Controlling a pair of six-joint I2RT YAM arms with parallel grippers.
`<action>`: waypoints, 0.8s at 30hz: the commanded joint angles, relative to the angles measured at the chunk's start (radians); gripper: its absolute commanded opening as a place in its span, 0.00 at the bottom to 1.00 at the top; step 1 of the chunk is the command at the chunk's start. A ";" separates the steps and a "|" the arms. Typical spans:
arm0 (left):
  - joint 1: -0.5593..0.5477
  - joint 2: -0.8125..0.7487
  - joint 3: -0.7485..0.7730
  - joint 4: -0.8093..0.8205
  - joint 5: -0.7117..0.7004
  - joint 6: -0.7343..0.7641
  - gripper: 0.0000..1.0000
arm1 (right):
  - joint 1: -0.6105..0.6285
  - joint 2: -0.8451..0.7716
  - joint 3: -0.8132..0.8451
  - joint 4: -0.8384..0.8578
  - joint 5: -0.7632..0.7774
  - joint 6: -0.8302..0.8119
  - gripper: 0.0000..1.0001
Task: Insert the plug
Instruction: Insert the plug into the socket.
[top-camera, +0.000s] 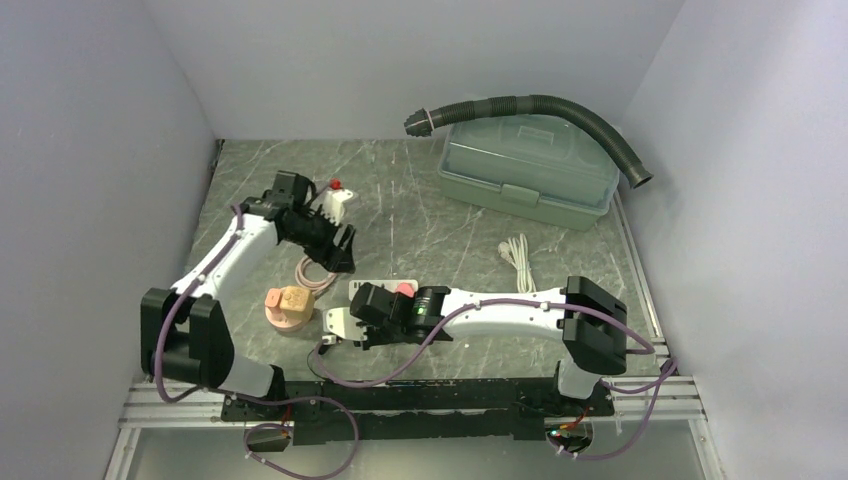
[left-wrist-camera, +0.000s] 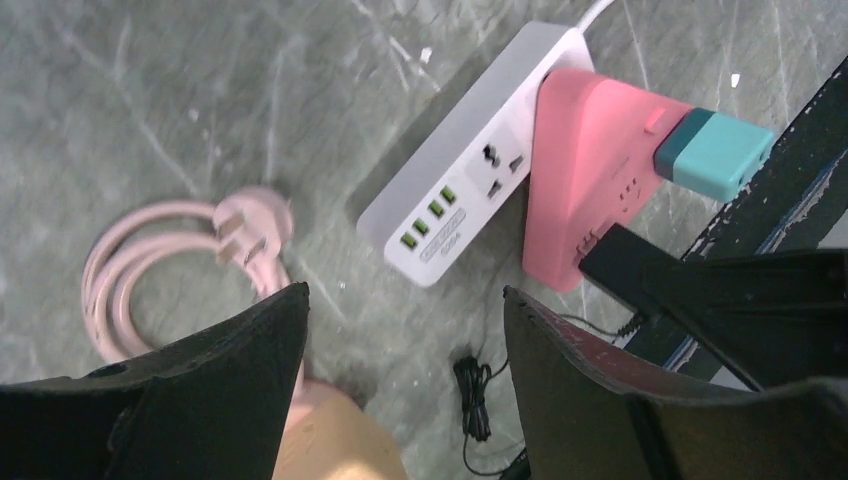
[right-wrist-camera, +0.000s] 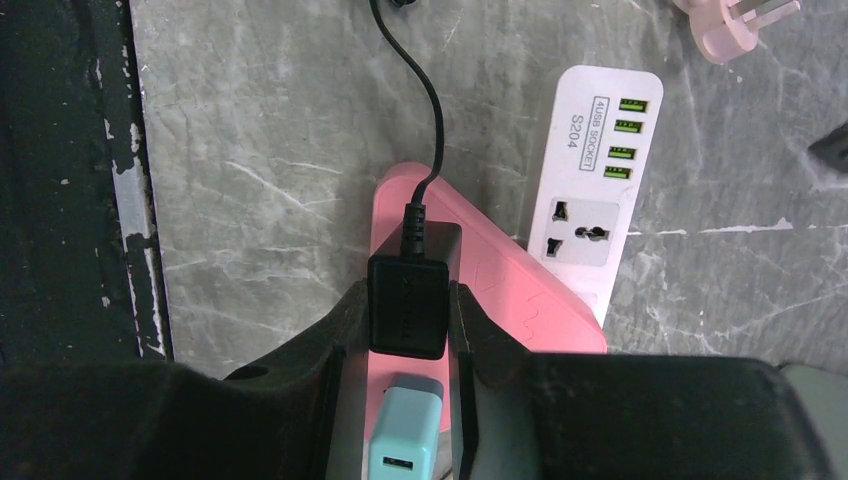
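My right gripper (right-wrist-camera: 408, 300) is shut on a black plug adapter (right-wrist-camera: 407, 305) whose black cord runs to the left. It holds the adapter against the upper face of a pink triangular socket block (right-wrist-camera: 510, 290). A teal USB charger (right-wrist-camera: 405, 440) is plugged into the same block, just right of the adapter. The block sits at the end of a white power strip (right-wrist-camera: 595, 180) with green USB ports. My left gripper (left-wrist-camera: 405, 300) is open and empty, hovering above the table near the strip (left-wrist-camera: 470, 160) and the block (left-wrist-camera: 600, 170). In the top view the right gripper (top-camera: 365, 312) covers the adapter.
A pink plug with its coiled cord (left-wrist-camera: 250, 220) lies left of the strip. A tan and pink object (top-camera: 288, 305) stands at the near left. A green toolbox (top-camera: 528, 170), a dark hose (top-camera: 540, 105) and a white cable (top-camera: 518, 250) lie farther back.
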 joint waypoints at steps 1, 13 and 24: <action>-0.057 0.094 0.057 0.112 0.042 0.007 0.75 | -0.010 0.015 -0.036 -0.012 -0.064 0.000 0.00; -0.185 0.371 0.203 0.130 0.065 0.046 0.60 | -0.010 -0.002 -0.090 0.025 -0.069 0.028 0.00; -0.239 0.375 0.138 0.127 0.079 0.095 0.47 | -0.017 0.002 -0.136 0.055 -0.090 0.038 0.00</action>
